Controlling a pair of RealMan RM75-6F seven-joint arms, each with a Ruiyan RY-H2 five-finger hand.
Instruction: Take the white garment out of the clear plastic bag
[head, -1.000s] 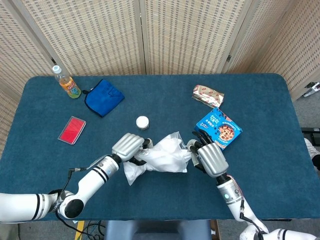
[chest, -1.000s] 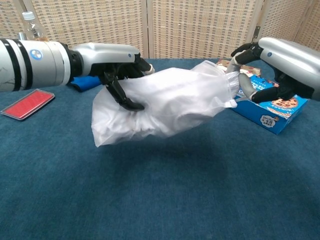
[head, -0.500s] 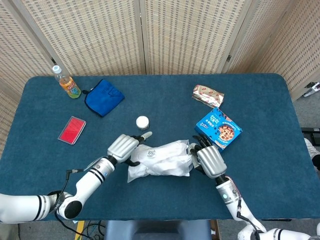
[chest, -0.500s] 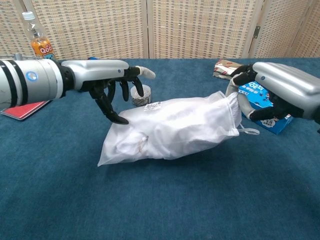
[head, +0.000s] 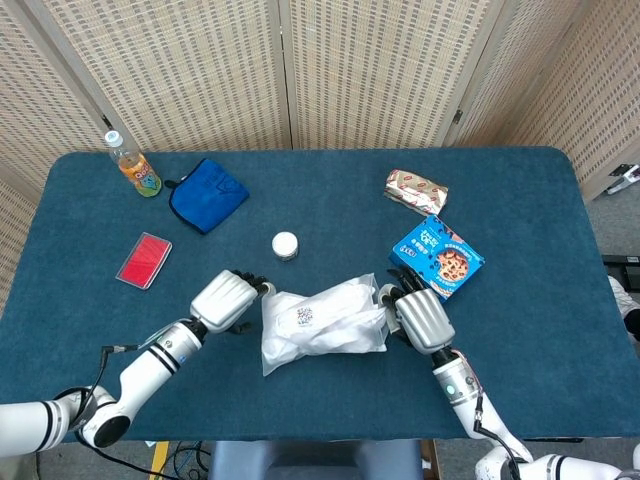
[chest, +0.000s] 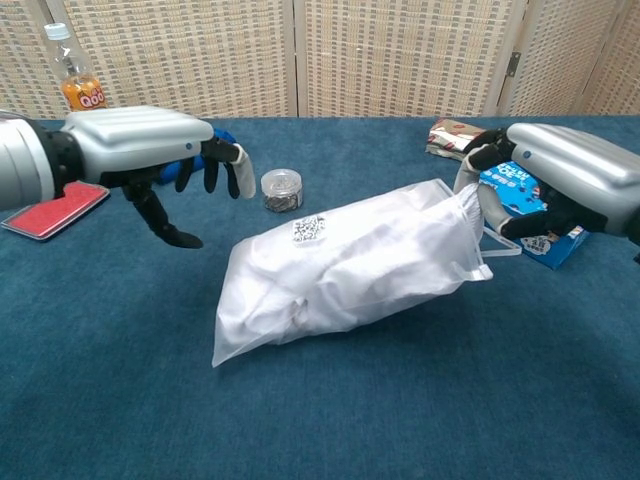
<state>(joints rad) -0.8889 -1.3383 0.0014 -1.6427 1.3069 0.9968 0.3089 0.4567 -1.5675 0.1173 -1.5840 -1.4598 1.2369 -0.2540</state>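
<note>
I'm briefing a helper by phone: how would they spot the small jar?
On the dark blue table, look just behind the clear plastic bag with the white garment. The small clear round jar with a white lid stands there alone, the only round, lidded thing nearby.

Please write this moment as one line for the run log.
left hand: open, apart from bag | right hand: holds bag mouth | bag: on table, garment inside

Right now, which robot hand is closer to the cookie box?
The right hand. It sits just beside the cookie box, gripping the bag. The left hand is across the bag.
</note>
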